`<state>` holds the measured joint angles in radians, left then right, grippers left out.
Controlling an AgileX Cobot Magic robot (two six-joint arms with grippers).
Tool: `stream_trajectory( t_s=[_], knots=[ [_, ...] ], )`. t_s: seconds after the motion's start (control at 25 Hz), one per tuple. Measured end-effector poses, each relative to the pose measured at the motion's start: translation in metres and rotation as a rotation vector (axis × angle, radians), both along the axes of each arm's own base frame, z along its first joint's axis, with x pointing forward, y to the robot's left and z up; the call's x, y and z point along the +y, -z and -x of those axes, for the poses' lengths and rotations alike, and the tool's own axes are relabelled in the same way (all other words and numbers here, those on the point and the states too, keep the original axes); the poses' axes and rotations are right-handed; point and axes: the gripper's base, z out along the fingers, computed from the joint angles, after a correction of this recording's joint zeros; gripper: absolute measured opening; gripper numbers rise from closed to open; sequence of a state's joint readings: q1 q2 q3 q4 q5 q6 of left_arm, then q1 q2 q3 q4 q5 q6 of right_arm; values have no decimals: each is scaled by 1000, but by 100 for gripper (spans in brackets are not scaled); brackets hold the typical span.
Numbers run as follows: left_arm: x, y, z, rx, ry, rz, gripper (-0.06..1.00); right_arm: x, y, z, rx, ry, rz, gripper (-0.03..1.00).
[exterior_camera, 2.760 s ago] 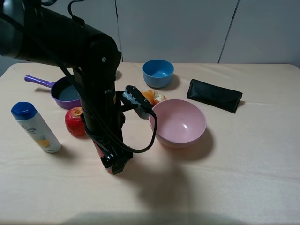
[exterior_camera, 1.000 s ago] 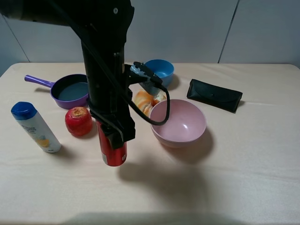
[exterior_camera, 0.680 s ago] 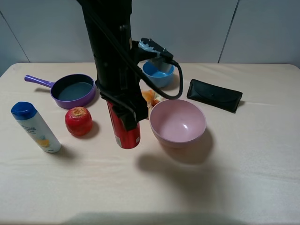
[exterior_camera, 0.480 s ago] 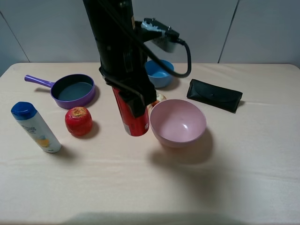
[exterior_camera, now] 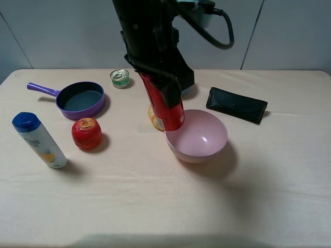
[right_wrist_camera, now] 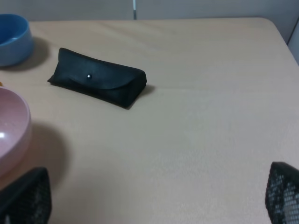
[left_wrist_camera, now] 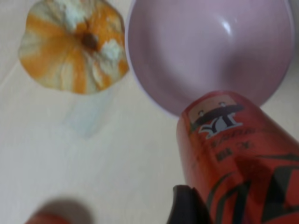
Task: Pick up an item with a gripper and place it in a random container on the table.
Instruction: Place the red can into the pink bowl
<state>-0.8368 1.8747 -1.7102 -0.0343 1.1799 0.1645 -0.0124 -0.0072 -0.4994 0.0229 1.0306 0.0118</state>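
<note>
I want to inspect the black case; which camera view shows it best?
Right wrist view: the black case is large, whole, snap visible. Exterior high shows it smaller; left wrist, not at all.

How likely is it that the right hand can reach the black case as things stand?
Likely yes: the right hand is open, and only bare table lies between it and the case. The left hand holds the can.
</note>
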Motion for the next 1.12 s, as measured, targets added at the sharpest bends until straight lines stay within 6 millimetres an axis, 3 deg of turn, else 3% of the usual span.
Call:
stream_trajectory(
  t_s=[0.44,0.92,1.12],
  knots=[
    [-43,16,-18,-19,36,24,59,0,0,0,0,0,0,69],
    [-59,77,-32,62,63,-75,59,0,0,0,0,0,-1,69],
    [-62,89,-34,69,80,-86,59,0,0,0,0,-1,-2,69]
  ],
)
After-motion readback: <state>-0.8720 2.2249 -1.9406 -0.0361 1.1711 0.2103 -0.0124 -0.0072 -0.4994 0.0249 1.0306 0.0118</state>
